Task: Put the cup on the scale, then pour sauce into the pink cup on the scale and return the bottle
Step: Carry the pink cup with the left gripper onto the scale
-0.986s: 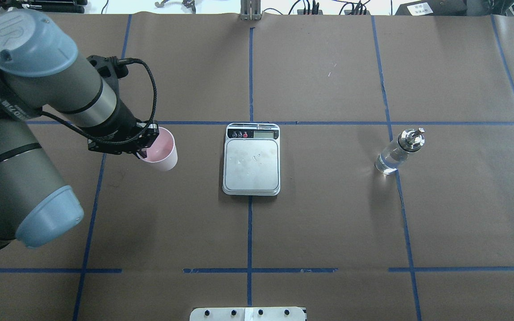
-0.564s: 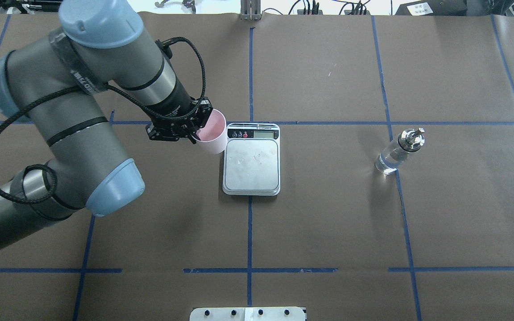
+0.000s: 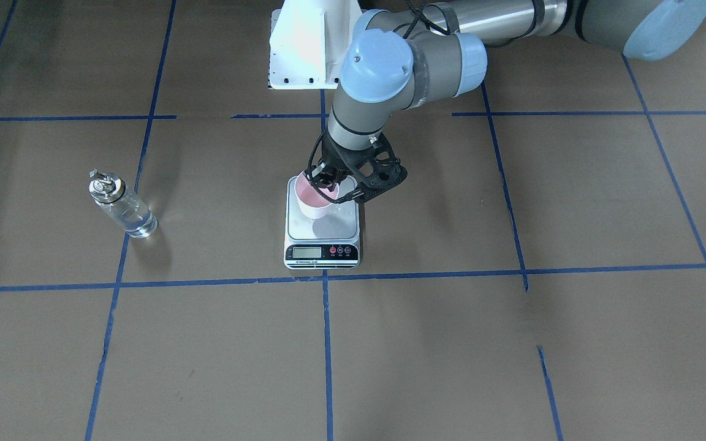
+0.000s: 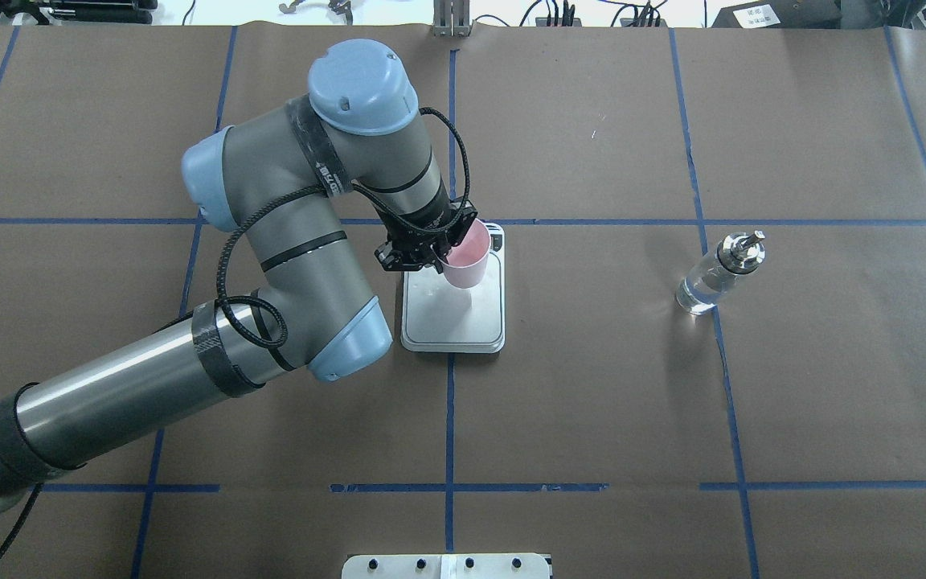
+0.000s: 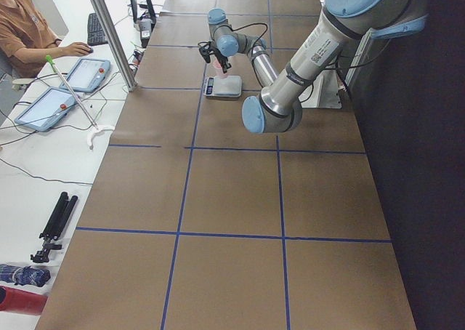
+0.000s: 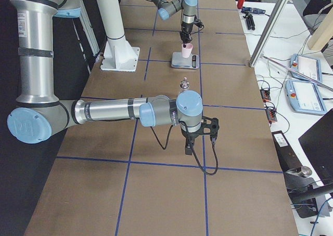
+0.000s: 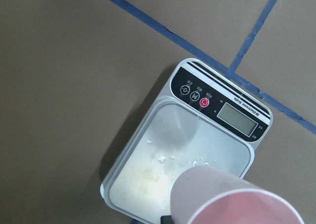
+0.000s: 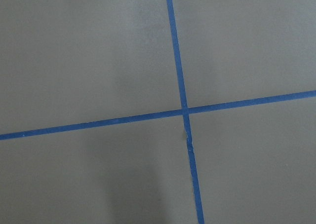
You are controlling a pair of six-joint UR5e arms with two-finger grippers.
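Note:
The pale pink cup [image 4: 467, 260] hangs upright just over the back half of the scale [image 4: 453, 326], with my left gripper [image 4: 440, 256] shut on its rim. In the front-facing view the cup [image 3: 312, 201] casts a shadow on the scale's silver platform [image 3: 328, 229]. The left wrist view shows the cup [image 7: 232, 199] above the platform [image 7: 173, 155], with the display strip beyond. The glass bottle [image 4: 714, 275] of clear sauce stands upright far to the right, untouched. My right gripper [image 6: 200, 136] shows only in the exterior right view, low over bare paper; it is open.
Brown paper with a grid of blue tape lines [image 4: 450, 418] covers the table. The robot's white base mount [image 3: 307, 43] sits on the near side of the scale. A person [image 5: 29, 32] sits at a side desk with control tablets [image 5: 54, 105] past the table's far edge.
My left arm has carried the cup to the right, from beside the scale's left edge to over its platform. The bottle and scale have not moved.

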